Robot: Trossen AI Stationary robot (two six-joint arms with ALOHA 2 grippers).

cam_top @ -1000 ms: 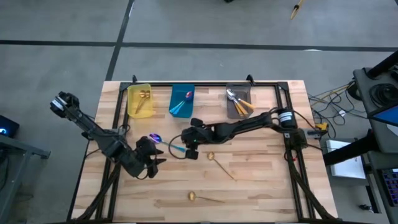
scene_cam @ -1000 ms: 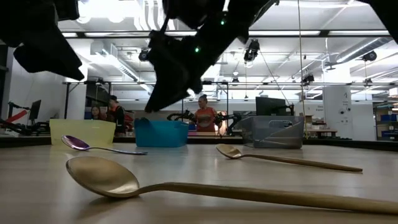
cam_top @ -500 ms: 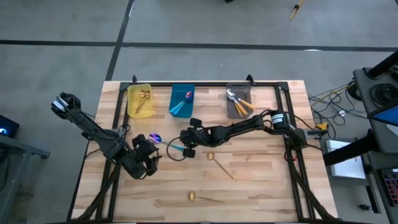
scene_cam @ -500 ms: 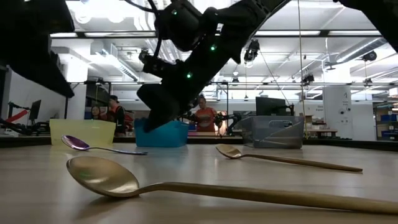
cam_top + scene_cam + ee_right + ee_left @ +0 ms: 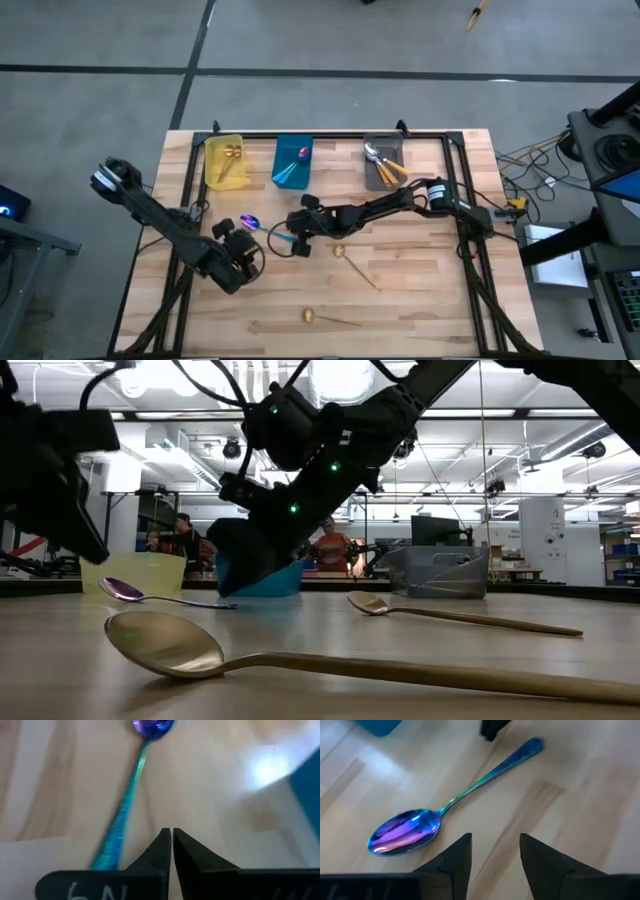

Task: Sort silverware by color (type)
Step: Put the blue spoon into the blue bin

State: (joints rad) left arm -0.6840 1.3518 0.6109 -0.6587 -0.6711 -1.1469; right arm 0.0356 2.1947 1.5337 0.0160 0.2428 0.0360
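Pale wooden plank table point(image 5: 420, 290), smooth, matt. Iridescent purple-and-teal metal spoon point(image 5: 436, 814), mirror-glossy. Two thin gold metal spoons point(image 5: 330, 660) point(image 5: 455, 616), satin sheen. Bins look plastic.

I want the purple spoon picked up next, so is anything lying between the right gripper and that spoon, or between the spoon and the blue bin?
Nothing visible does. The right gripper, fingers shut and empty, sits just beside the purple spoon handle on bare wood. The way from the spoon to the blue bin is bare table too. The left gripper is coming down near the bowl end.
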